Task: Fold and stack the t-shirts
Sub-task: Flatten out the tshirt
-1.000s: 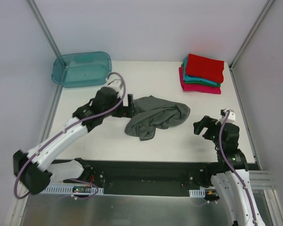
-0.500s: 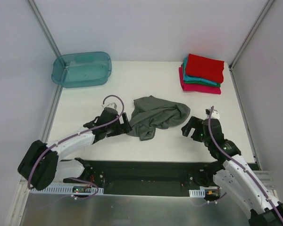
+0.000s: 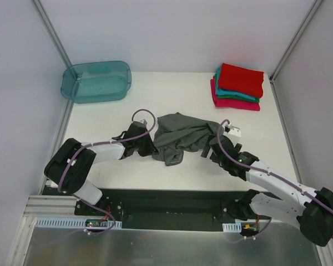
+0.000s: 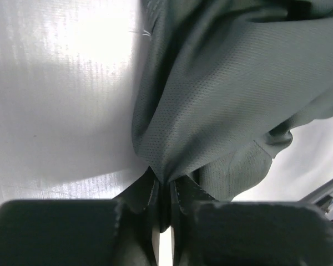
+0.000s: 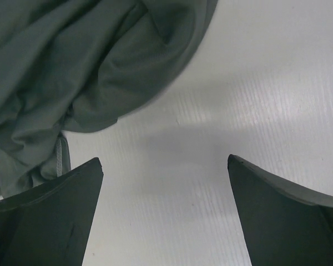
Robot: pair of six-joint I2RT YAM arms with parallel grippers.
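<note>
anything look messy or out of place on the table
Only the dark grey t-shirt: it lies crumpled in a heap in the middle, unlike the neatly folded stack at the far right corner. The left gripper is shut on its edge; the right gripper is open beside it. Nothing looks spilled or damaged.

The crumpled t-shirt (image 3: 180,138) lies on the table (image 3: 172,94) between the left gripper (image 3: 149,148) and the right gripper (image 3: 206,146). Behind it, the stack of folded t-shirts (image 3: 238,87) is at far right, the tub (image 3: 95,82) at far left.
</note>
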